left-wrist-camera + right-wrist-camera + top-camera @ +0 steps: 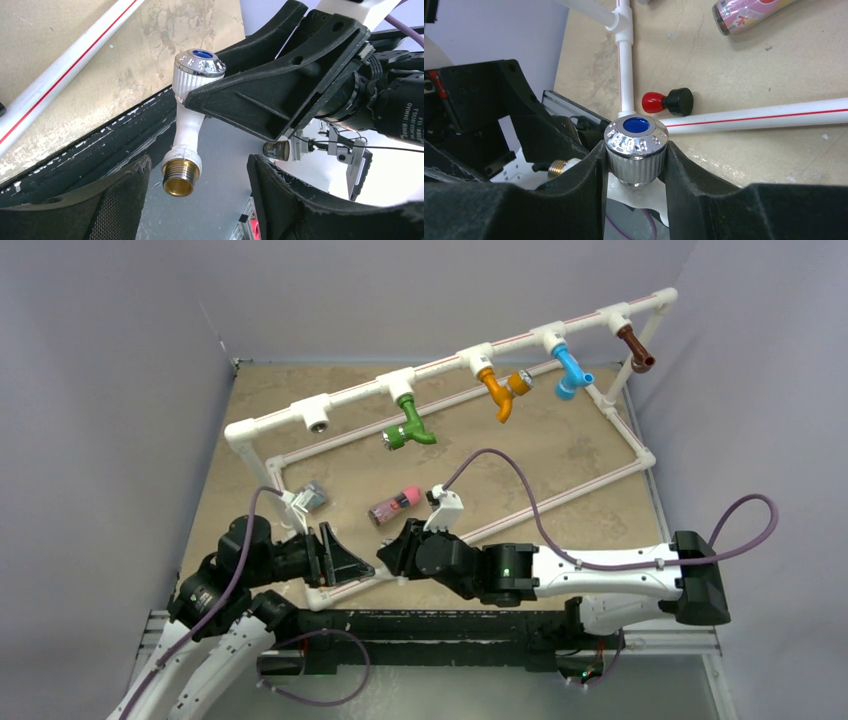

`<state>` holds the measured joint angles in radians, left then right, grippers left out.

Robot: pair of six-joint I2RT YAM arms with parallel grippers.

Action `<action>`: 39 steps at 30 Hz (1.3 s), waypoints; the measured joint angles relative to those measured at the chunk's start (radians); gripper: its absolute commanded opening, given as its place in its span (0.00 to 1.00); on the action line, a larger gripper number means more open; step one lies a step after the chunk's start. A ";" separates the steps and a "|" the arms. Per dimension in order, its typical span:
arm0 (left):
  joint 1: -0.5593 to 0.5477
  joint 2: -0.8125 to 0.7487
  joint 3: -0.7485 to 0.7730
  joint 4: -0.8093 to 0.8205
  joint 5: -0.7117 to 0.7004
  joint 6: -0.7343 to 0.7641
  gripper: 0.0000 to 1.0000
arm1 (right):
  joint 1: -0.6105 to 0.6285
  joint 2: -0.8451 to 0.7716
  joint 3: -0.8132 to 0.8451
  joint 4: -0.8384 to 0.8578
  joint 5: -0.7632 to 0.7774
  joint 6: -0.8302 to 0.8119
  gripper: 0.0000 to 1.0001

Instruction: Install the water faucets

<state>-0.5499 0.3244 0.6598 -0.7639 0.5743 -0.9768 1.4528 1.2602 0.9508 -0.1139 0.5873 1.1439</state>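
White plastic faucet (187, 127): bent spout, ribbed chrome knob (636, 142) with a blue cap, brass threaded end; held in the air by the near edge of the mottled tan surface (560, 460).
Right fingers (574, 190): black, clamped on the knob.
Left fingers (117, 200): black, textured pads, spread wide either side of the brass end, not touching it.
Green faucet (408, 430), orange faucet (500, 390), blue faucet (570, 370), brown faucet (635, 348): hanging from the white pipe frame (440, 365).
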 measured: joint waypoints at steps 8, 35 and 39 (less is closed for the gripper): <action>0.000 0.000 -0.020 0.003 -0.006 -0.010 0.59 | 0.000 0.051 0.074 -0.031 0.014 0.036 0.00; 0.000 -0.031 -0.070 0.058 0.001 -0.029 0.00 | 0.000 -0.018 0.031 -0.032 0.014 0.072 0.84; 0.000 -0.075 -0.113 0.092 0.017 -0.062 0.00 | 0.000 -0.116 -0.024 -0.015 -0.001 0.066 0.85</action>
<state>-0.5499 0.2493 0.5465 -0.6716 0.5911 -1.0389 1.4528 1.1446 0.9264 -0.1291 0.5861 1.2095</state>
